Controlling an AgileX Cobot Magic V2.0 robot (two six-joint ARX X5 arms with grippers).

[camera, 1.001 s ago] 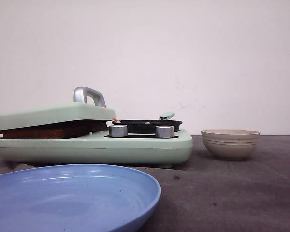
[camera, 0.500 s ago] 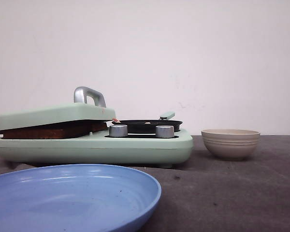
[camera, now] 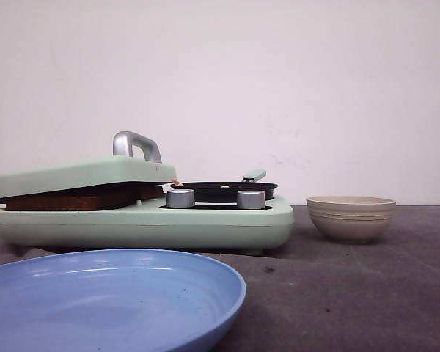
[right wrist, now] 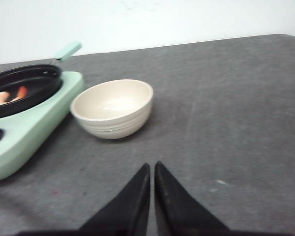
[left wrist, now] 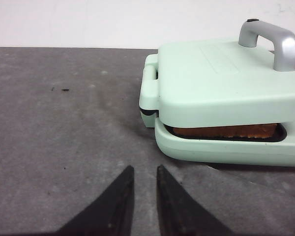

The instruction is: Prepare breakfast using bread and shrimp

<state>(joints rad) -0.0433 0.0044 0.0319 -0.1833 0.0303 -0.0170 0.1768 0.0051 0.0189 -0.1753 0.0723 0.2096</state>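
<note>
Cooking step, by the look of it. Bread (left wrist: 225, 131) clamped under the press lid (left wrist: 221, 81); shrimp (right wrist: 7, 96) in the black pan (right wrist: 24, 83). Bowl (right wrist: 113, 108) empty. Left gripper (left wrist: 143, 189) narrow, right gripper (right wrist: 151, 189) nearly closed, both holding nothing. Likely next: lift lid by handle (left wrist: 265, 37), move food to blue plate (camera: 110, 293).

Lighting, as I read it: even, soft, overhead. Pale wall (camera: 279, 73) slightly washed out. Soft shadow on the table (camera: 352, 293) beneath the green cooker (camera: 143, 220). Mild sheen on the blue plate (camera: 110, 301) nearest my front camera, its rim soft. Right wrist view slightly blurred around the beige bowl (right wrist: 113, 108).
</note>
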